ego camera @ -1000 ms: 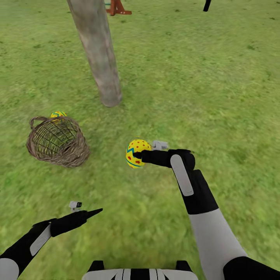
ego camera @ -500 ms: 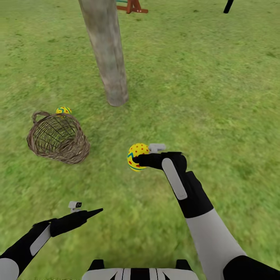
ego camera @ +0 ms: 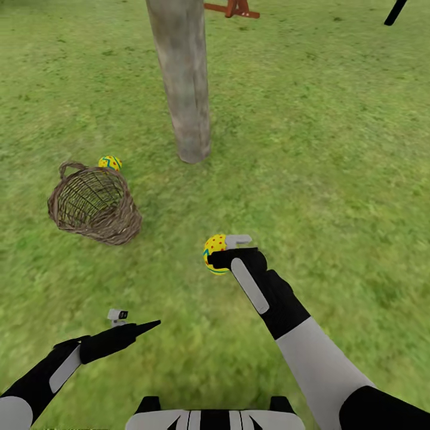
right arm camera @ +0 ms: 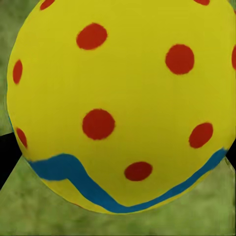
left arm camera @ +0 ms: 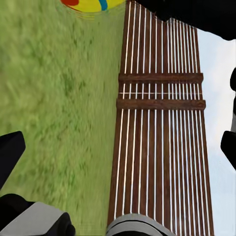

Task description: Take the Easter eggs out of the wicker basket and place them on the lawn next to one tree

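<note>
One egg (ego camera: 215, 253) clamped between right fingers (ego camera: 220, 259).

On the lawn (ego camera: 334, 149), the tree (ego camera: 185, 89) stands far and centre. The wicker basket (ego camera: 95, 206) lies tipped on its side to the tree's near left, with one Easter egg (ego camera: 110, 162) on the grass just behind its rim. Nearer and right of the basket, the right gripper (ego camera: 216, 258) holds a second Easter egg (ego camera: 213, 248) above the grass. The left gripper (ego camera: 146, 325) hovers near left, well apart from the basket.
</note>
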